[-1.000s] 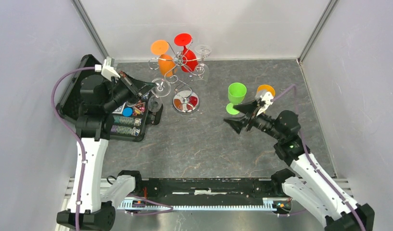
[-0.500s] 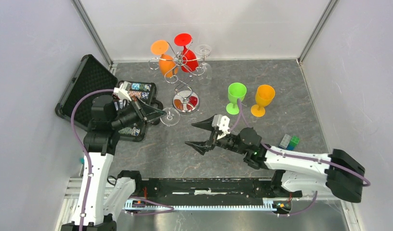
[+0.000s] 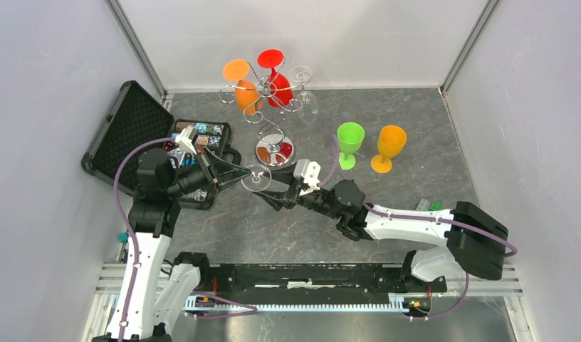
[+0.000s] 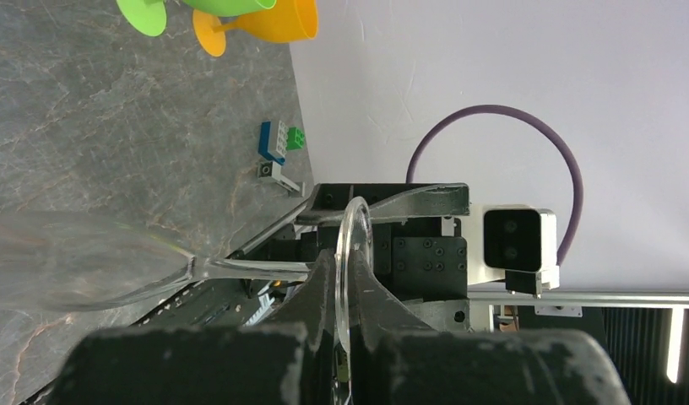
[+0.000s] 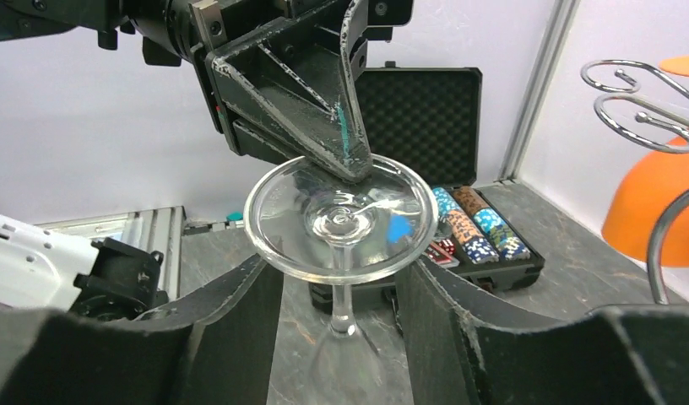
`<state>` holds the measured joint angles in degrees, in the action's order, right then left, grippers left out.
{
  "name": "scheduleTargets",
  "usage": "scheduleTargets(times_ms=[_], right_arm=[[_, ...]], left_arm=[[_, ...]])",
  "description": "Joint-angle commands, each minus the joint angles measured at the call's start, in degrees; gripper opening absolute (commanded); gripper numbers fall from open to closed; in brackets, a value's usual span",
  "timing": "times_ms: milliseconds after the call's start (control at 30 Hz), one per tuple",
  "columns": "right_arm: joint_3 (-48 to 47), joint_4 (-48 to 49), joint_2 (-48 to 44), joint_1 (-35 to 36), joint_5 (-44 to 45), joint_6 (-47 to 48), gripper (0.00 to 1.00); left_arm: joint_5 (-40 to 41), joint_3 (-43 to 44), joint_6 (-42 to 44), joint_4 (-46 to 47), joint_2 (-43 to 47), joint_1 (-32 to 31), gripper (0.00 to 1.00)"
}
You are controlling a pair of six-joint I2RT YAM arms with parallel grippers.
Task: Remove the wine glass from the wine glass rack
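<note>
A clear wine glass (image 3: pixel 256 178) hangs foot up and bowl down, off the chrome wine glass rack (image 3: pixel 273 117). My left gripper (image 3: pixel 239 174) is shut on the rim of its round foot (image 4: pixel 354 253), which shows edge-on between the fingers. In the right wrist view the foot (image 5: pixel 339 218) faces the camera, with the stem (image 5: pixel 343 308) running down to the bowl. My right gripper (image 5: pixel 337 283) is open. Its fingers (image 5: pixel 231 329) stand either side of the stem just under the foot, with a gap on each side.
The rack still carries an orange glass (image 3: pixel 243 91), a red glass (image 3: pixel 277 84) and a clear glass (image 3: pixel 305 100). A green glass (image 3: pixel 349 139) and an orange glass (image 3: pixel 391 144) stand to the right. An open poker chip case (image 3: pixel 131 121) lies at the left. Small blocks (image 4: pixel 278 143) sit by the right wall.
My left gripper brought the clear glass away from the rack toward the table's middle. My right arm swung left from beside the green glass, and its jaws narrowed around the stem.
</note>
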<state>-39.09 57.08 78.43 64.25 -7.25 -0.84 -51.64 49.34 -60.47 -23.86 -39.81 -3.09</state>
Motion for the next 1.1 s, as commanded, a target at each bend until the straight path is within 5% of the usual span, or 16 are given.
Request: scheduleTargets(times_ms=[0, 333, 567, 667, 833, 967, 1067], right_arm=[[-5.23, -0.05, 2.56, 0.22, -3.47, -3.2, 0.53], [-5.27, -0.29, 3.94, 0.09, 0.14, -3.56, 0.35], [-2.15, 7.54, 2.78, -0.01, 4.33, -5.08, 0.03], [-2.33, 9.23, 2.53, 0.0, 4.84, -5.35, 0.0], [-0.81, 13.77, 0.79, 0.0, 8.87, -7.06, 0.0], [3.16, 19.54, -2.82, -0.08, 15.67, -9.92, 0.0], [6.91, 25.03, -6.69, -0.17, 22.0, -12.05, 0.0]], left_arm=[[-3.2, 1.52, -4.06, 5.53, 0.3, -0.26, 0.02], [-3.08, 1.69, -9.53, 10.67, 0.56, -0.33, 0.02], [-2.99, 2.82, -11.31, 13.31, 0.92, -0.35, 0.02], [-2.86, 2.95, -11.42, 13.31, 1.17, -0.41, 0.04], [-2.11, 2.67, -10.78, 13.74, 1.32, -0.35, 0.31], [1.19, 3.48, -5.01, 11.27, 3.24, -0.4, 0.75], [3.04, 2.64, -1.54, 9.37, 4.52, -0.4, 0.9]])
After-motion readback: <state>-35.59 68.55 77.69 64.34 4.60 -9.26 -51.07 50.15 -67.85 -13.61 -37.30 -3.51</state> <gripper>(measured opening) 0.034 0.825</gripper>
